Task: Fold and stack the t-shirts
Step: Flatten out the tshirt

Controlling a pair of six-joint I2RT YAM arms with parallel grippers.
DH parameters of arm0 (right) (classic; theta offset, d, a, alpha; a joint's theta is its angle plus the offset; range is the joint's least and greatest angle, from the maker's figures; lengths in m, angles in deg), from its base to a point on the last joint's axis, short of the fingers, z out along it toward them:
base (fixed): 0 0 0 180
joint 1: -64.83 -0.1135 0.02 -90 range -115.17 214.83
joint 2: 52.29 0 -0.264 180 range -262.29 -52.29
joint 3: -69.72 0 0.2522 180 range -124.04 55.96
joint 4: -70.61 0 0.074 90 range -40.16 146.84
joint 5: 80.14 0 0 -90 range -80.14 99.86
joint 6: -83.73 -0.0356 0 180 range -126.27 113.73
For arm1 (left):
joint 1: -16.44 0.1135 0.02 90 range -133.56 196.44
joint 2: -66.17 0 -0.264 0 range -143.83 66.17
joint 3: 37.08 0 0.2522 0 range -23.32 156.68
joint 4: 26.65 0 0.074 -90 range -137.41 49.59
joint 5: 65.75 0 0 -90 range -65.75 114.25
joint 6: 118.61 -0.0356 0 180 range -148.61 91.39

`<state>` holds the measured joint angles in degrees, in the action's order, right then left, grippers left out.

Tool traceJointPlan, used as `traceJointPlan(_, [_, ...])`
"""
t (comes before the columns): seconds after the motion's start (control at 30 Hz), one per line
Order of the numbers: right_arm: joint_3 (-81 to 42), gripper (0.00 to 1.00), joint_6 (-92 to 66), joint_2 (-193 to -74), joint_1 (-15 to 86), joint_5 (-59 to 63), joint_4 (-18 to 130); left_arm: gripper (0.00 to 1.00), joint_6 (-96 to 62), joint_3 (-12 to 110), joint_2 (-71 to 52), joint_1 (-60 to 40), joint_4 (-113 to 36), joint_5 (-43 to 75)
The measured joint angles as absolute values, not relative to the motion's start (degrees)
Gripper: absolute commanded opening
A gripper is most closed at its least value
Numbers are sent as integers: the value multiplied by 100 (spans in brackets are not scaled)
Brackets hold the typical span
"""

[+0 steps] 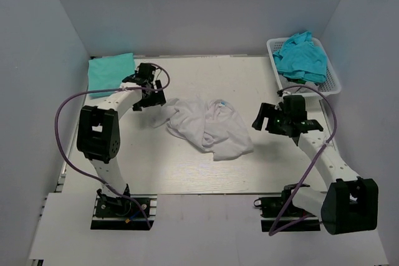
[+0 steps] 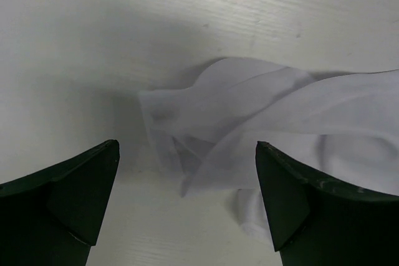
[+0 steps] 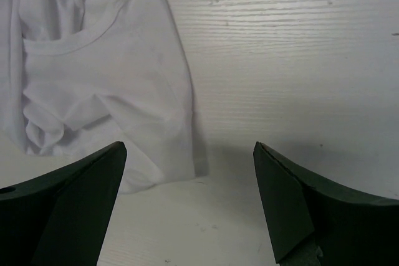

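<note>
On the pale table (image 1: 187, 175), the white t-shirt (image 1: 209, 126) lies crumpled between the left gripper (image 1: 151, 93) and right gripper (image 1: 260, 118), both wide open and empty. Pinching two layers could tangle it more.

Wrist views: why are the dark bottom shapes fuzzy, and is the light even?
Left wrist view: the left hand sits near the lens, so its edges blur; a shadow dims the table beside the white shirt. Right wrist view: the right hand looks equally soft, shadow along the shirt's edge. Top view: even, sharp.
</note>
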<state>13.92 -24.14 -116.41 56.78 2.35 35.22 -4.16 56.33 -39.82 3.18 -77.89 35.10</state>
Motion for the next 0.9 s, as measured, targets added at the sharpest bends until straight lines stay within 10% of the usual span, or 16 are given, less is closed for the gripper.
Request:
traceJointPlan(0.3, [1169, 90, -2200, -12613, 4869, 594, 3377, 95, -178, 5249, -4015, 364, -7833, 3875])
traceJointPlan(0.53, [568, 90, -2174, -13372, 4327, 1070, 3441, 45, -143, 5428, -4588, 384, -7666, 3843])
traceJointPlan(0.6, [177, 90, -2097, -13752, 4220, 1175, 3554, 5, -158, 5428, -4636, 386, -7524, 3777])
traceJointPlan(0.63, [-1, 90, -2056, -13925, 4185, 1236, 3613, 0, -193, 5428, -4636, 386, -7446, 3720])
traceJointPlan(0.9, [-1246, 90, -1050, -15258, 3903, 1278, 4507, 0, -484, 5155, -4481, 366, -6919, 3561])
